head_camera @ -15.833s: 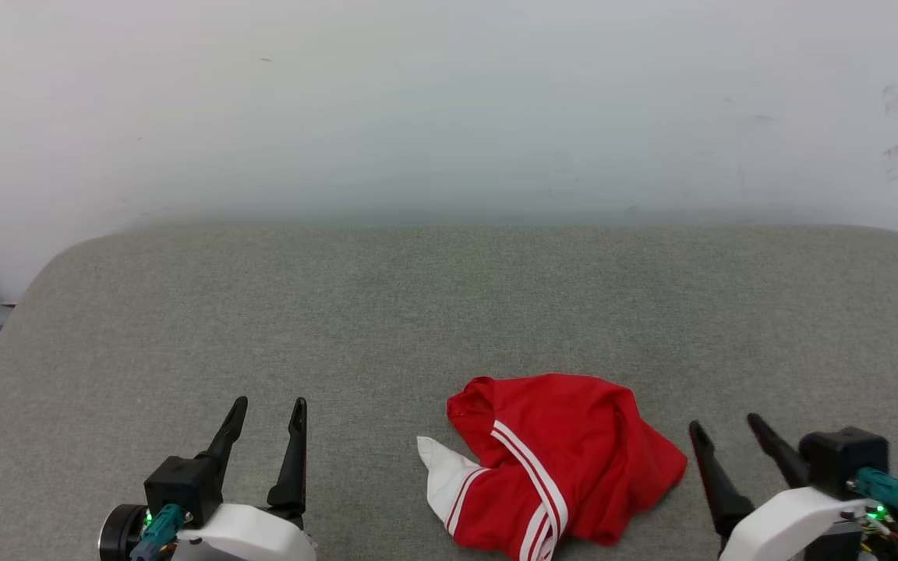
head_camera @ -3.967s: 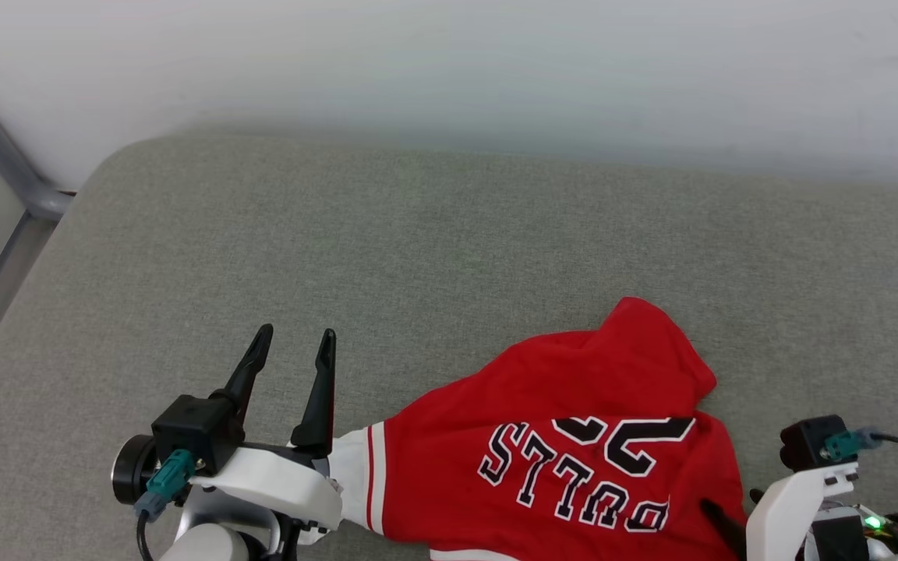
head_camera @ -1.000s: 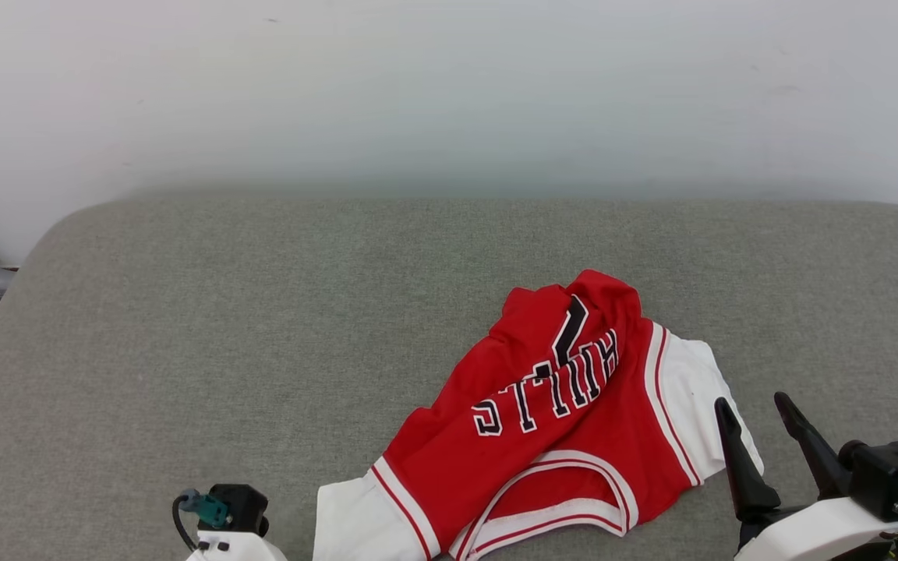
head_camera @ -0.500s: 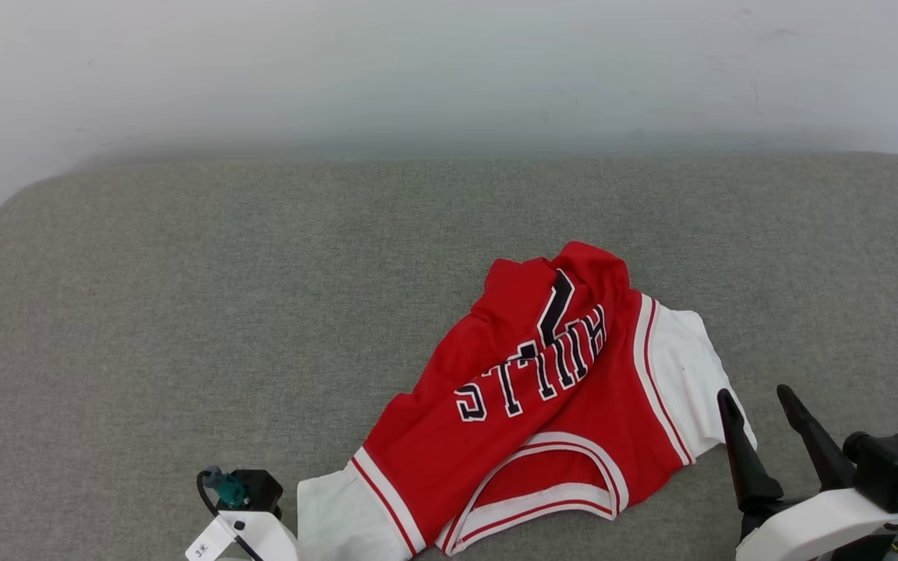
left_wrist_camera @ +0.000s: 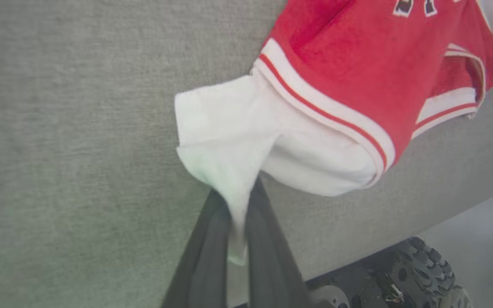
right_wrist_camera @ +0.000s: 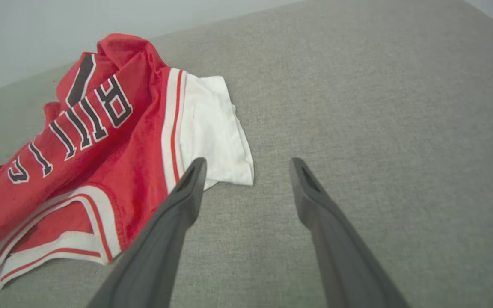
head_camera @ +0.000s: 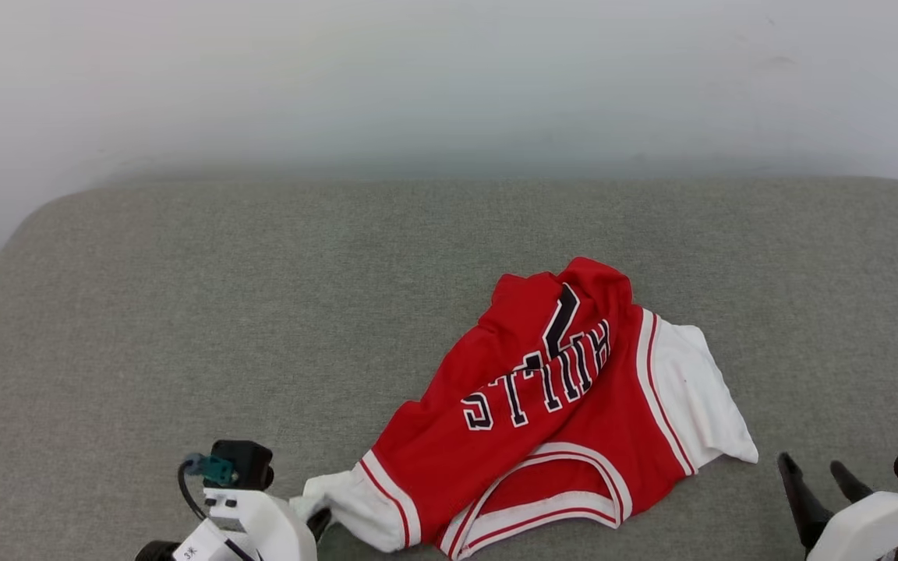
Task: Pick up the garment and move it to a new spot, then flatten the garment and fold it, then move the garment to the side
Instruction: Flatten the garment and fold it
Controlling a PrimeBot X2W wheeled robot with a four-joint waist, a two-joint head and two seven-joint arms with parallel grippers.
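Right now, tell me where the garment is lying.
Head view: the garment lies crumpled right of centre on the grey cushion, near its front edge, one white sleeve pinched in the jaws of the left gripper.

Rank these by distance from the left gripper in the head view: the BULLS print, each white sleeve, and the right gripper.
1. Near white sleeve, pinched in the left gripper, lower left.
2. BULLS print, middle of the garment.
3. Far white sleeve, garment's right edge.
4. Right gripper, open, lower right corner.
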